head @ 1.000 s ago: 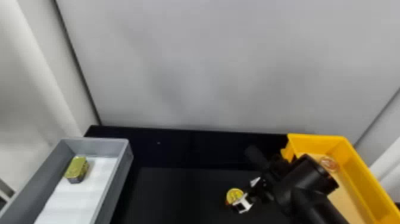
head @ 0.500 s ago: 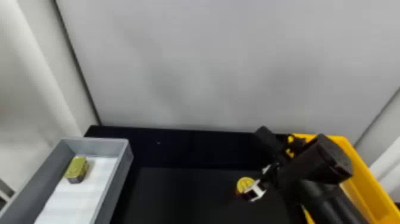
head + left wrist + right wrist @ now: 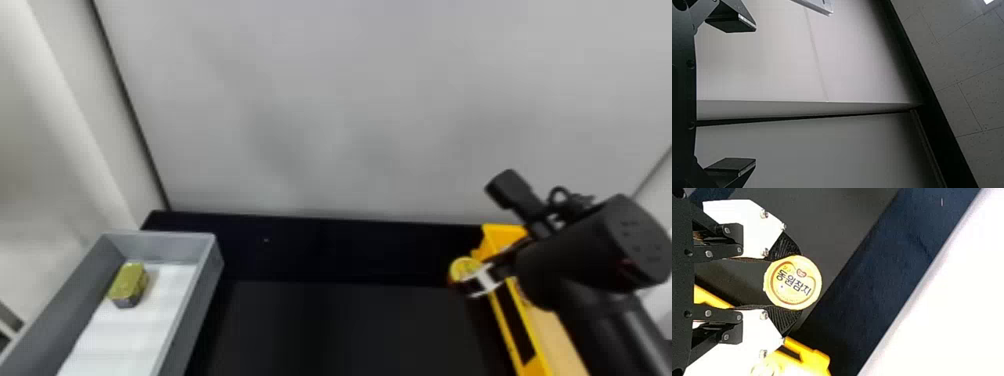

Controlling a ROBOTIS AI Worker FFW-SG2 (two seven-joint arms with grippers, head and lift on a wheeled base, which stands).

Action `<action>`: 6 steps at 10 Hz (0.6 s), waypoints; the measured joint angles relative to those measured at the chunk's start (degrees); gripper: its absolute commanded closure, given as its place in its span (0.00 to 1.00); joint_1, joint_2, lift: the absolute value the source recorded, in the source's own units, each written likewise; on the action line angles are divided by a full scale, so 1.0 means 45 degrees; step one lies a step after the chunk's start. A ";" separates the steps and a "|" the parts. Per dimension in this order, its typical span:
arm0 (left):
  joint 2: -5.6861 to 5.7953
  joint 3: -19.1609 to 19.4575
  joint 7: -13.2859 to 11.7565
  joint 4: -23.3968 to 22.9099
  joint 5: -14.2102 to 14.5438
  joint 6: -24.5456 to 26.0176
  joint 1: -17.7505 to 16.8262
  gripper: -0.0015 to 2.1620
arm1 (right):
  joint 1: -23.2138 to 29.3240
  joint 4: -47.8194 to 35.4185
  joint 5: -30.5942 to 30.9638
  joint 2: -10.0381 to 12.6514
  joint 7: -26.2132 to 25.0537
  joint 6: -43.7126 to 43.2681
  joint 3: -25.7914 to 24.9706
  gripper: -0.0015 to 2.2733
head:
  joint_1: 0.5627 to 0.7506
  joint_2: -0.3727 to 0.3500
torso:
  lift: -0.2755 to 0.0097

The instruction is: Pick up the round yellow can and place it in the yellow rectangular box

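The right claw gripped the round yellow can by opposite sides, leaving its lid uncovered, which probably gave you a steady hold for lowering. You had it just beside the yellow rectangular box, so it likely needed carrying over the wall before release. Your left claw was open.

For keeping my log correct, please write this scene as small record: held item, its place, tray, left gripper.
held item: round yellow can, between right gripper's fingers
item place: beside yellow rectangular box, on its left, not inside
gray tray: holds gold-coloured tin
left gripper: open, nothing between fingers
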 measured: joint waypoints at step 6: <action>0.0079 0.0034 0.0000 -0.0014 -0.0008 0.0011 0.0074 0.04 | 0.0596 0.0148 0.0602 -0.0124 -0.1192 0.0027 -0.3994 0.34 | 0.49 0.46 | 0.94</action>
